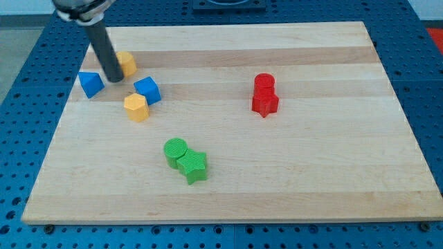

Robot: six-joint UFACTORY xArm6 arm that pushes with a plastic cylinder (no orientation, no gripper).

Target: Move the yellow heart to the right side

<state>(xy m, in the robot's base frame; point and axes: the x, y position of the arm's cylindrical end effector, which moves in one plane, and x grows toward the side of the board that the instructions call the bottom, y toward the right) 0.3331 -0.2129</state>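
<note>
A yellow block, the heart as far as its shape shows, lies near the board's top left, partly hidden by my rod. My tip rests just to its left, touching or nearly touching it. A blue block lies left of the tip and a blue cube lies to the tip's lower right. A yellow hexagonal block sits just below the blue cube.
A red cylinder and a red star-like block stand together right of centre. A green cylinder and a green star-like block touch near the bottom centre. The wooden board lies on a blue perforated table.
</note>
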